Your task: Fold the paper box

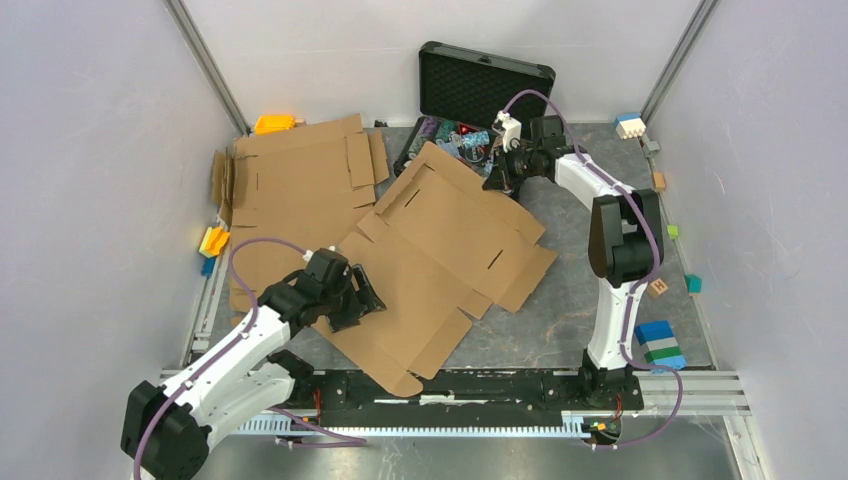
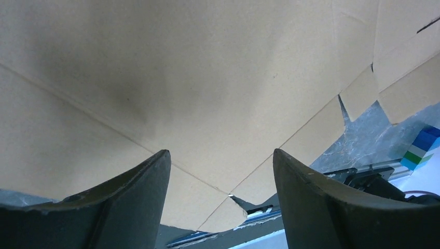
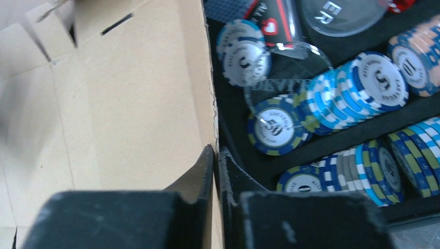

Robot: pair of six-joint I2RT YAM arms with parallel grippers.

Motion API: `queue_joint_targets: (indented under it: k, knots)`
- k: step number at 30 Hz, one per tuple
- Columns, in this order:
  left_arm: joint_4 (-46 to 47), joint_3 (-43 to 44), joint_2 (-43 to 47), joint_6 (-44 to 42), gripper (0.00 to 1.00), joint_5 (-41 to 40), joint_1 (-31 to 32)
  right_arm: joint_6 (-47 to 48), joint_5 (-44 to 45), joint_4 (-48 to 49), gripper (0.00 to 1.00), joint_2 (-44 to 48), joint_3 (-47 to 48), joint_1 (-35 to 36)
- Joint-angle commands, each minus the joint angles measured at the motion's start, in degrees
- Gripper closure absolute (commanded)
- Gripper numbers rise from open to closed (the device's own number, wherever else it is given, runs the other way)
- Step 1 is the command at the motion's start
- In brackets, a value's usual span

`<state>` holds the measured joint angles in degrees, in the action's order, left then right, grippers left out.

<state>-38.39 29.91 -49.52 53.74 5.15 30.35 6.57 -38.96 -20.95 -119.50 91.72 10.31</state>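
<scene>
The paper box (image 1: 450, 250) lies unfolded and flat in the middle of the table, plain brown with creases and slots. My left gripper (image 1: 365, 300) is open over its near-left part; in the left wrist view the fingers (image 2: 135, 192) stand wide apart just above the cardboard (image 2: 207, 78), holding nothing. My right gripper (image 1: 497, 180) is at the box's far edge, next to the black case (image 1: 485, 85). In the right wrist view it (image 3: 215, 150) is shut on the thin cardboard edge (image 3: 129, 104), with the case's poker chips (image 3: 363, 83) right beside it.
A second flat cardboard sheet (image 1: 300, 170) lies at the back left, partly under the box. Small coloured blocks sit along the edges: orange (image 1: 272, 123), yellow (image 1: 213, 240), blue and green (image 1: 660, 345), teal (image 1: 693, 283). The arms' base rail (image 1: 450, 385) runs along the near edge.
</scene>
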Motion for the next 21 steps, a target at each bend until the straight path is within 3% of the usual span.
queue_joint_targets:
  k: [1, 9, 16, 21]
  knots:
    - [2.7, 0.6, 0.7, -3.9, 0.21, 1.8, -0.1, 0.5, -1.5, 0.1, 0.99, 6.0, -0.6, 0.3]
    - [1.4, 4.1, 5.0, -9.7, 0.13, 1.9, -0.1, -3.3, 5.7, 5.2, 1.0, 19.8, -12.7, 0.6]
    - [4.4, 3.5, 10.2, -8.3, 0.0, 0.5, -0.4, -3.0, 23.6, 4.6, 1.0, 34.2, -21.6, 0.6]
    - [8.7, -1.4, 10.8, -4.2, 0.0, 0.6, -3.2, -5.3, 36.1, 7.8, 1.0, 43.9, -31.0, 0.6]
